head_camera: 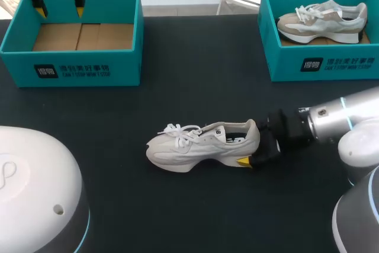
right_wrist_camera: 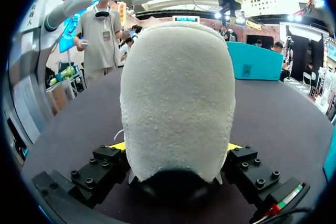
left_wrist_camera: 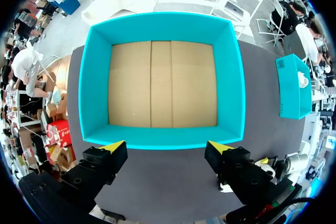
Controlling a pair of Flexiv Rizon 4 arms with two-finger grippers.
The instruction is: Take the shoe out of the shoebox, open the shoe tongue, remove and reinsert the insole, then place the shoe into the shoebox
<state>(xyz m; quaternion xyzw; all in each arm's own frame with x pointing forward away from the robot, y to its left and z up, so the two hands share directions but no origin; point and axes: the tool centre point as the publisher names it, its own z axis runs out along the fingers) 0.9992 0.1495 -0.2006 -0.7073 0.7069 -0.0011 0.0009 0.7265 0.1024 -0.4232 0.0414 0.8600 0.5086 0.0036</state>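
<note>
Both sides of the shoe's (head_camera: pixel 195 146) heel are pinched by the right gripper (head_camera: pixel 256 145); a firm hold there steadies it. The left gripper (head_camera: pixel 59 10), spread and well apart from the shoe, should lift the tongue (head_camera: pixel 219 133) gently.

Black table (head_camera: pixel 195 57): two teal shoeboxes (head_camera: pixel 89 70) (head_camera: pixel 346 63), white shoe (head_camera: pixel 198 146).

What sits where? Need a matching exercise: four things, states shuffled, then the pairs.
1 white shoe
2 left gripper
3 left shoebox
4 right shoebox

A holds a beige shoe
B on the table, heel clamped by the right gripper
C open, above a box
D empty

Pairs: 1-B, 2-C, 3-D, 4-A
</note>
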